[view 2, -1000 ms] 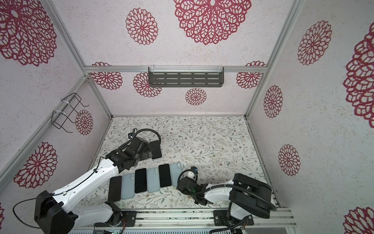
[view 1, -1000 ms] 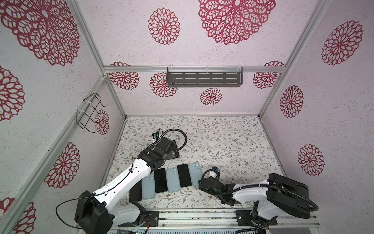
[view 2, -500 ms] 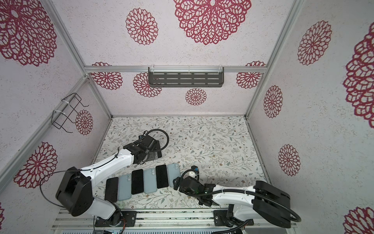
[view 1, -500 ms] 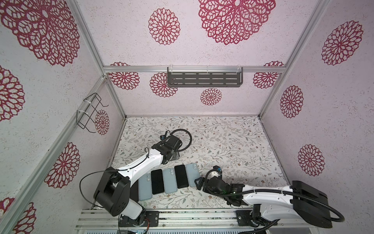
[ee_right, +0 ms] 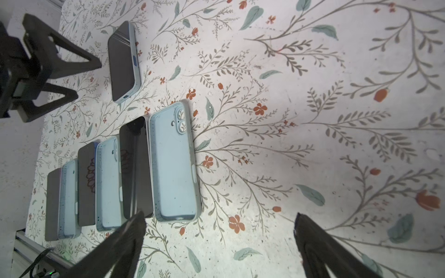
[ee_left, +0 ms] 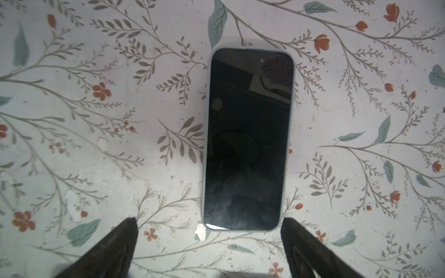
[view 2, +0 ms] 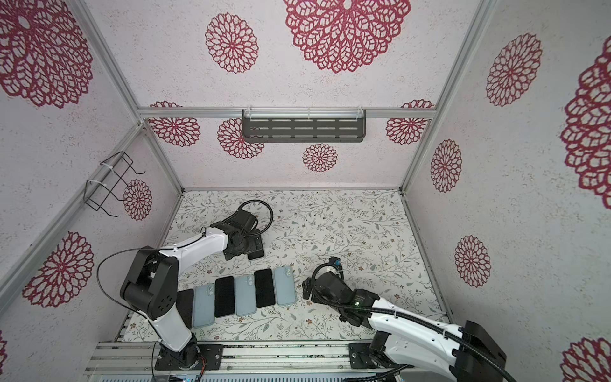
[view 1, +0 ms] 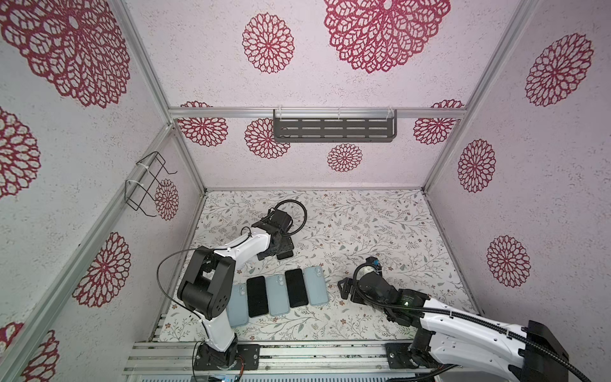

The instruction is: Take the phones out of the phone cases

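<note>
Right hand just released, now spread beside the end blue case. Left hand spread over next cased phone, not gripping yet.

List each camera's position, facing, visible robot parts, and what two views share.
Top views: high at the front, looking down; left arm, right arm and the row of phones and cases show.
Left wrist: on the left arm, straight down on the cased phone; open left gripper shows.
Right wrist: on the right arm, slanting over the row; open right gripper shows.
Shared: both wrist views see the cased phone.
</note>
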